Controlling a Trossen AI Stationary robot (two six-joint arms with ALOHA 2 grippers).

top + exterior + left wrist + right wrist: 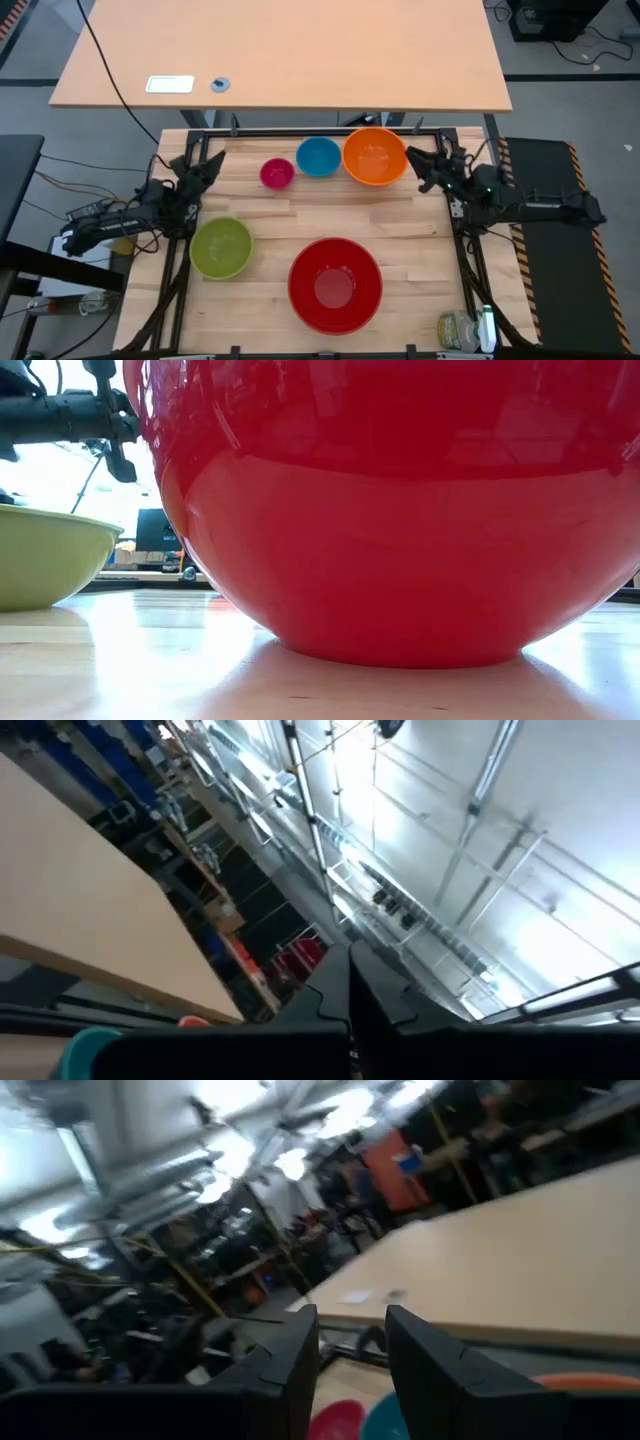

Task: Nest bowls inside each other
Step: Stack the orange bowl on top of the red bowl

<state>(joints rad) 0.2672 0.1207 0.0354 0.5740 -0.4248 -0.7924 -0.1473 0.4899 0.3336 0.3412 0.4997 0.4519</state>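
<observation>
Five bowls stand upright on their bases on the wooden table. The red bowl (335,285) sits near the front, filling the low view (400,510). The yellow-green bowl (221,247) is to its left. The magenta bowl (277,173), blue bowl (318,157) and orange bowl (374,155) line the far edge. My left gripper (207,160) hovers shut at the far left, apart from the magenta bowl; its fingers meet in the wrist view (350,1020). My right gripper (421,162) hovers open just right of the orange bowl, nothing between its fingers (352,1360).
A light wooden desk (280,50) stands beyond the far edge, with a white card (170,84) on it. A black frame rail (320,131) runs along the table's far edge. A small bottle (458,330) stands at the near right corner. Bare wood lies between the bowls.
</observation>
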